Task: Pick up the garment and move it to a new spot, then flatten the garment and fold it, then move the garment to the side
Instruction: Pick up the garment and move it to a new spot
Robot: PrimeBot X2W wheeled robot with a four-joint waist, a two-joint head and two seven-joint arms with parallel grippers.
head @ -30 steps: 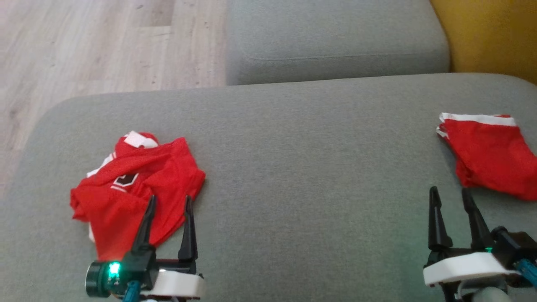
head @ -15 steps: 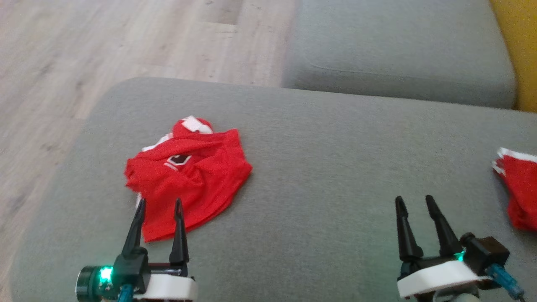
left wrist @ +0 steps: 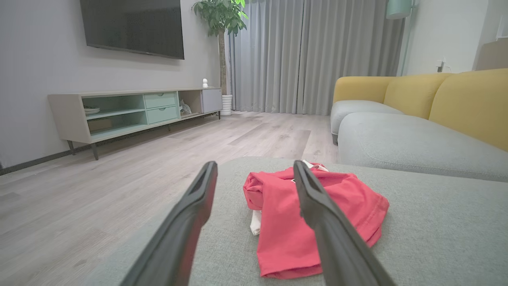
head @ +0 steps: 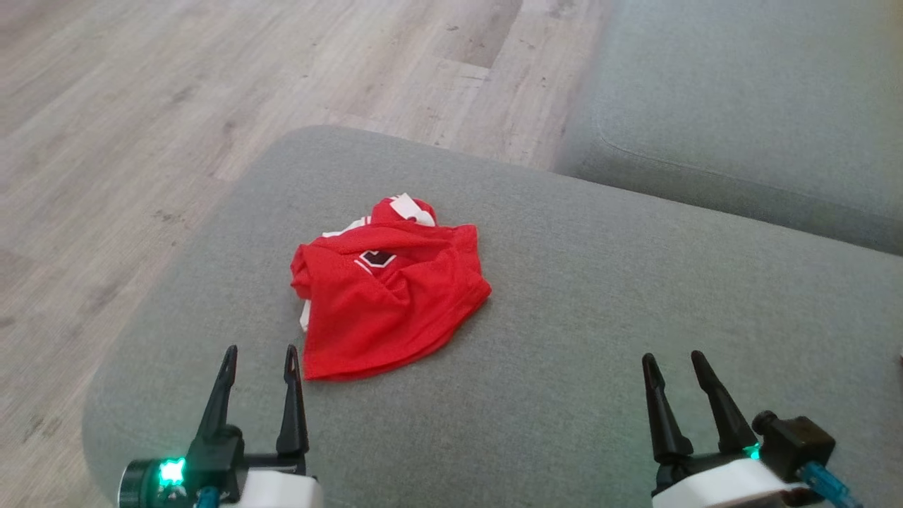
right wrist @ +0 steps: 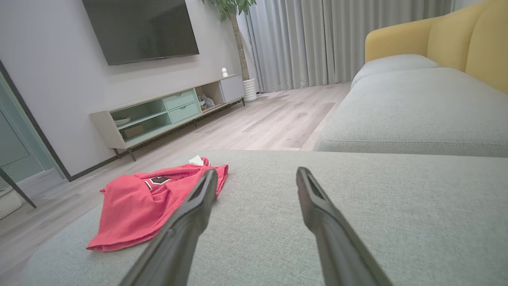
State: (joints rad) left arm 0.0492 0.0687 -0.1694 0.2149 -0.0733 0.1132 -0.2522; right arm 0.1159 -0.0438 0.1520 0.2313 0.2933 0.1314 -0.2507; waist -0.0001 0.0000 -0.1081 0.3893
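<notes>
Swinging left, the head camera now centres the crumpled red garment [head: 388,296] on the sofa cushion [head: 564,353]. Left gripper [head: 259,349] and right gripper [head: 671,356] hover wide, empty; it looks soft, light: pinch the near hem

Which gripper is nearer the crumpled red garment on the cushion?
Left. The left gripper sits open just short of the red garment, not touching; the right gripper is far off to its right over the cushion.

Right end effector [right wrist: 257,172], jaws parted, over the grey cushion [right wrist: 397,206]; crumpled red garment [right wrist: 135,206] lies to its left
</notes>
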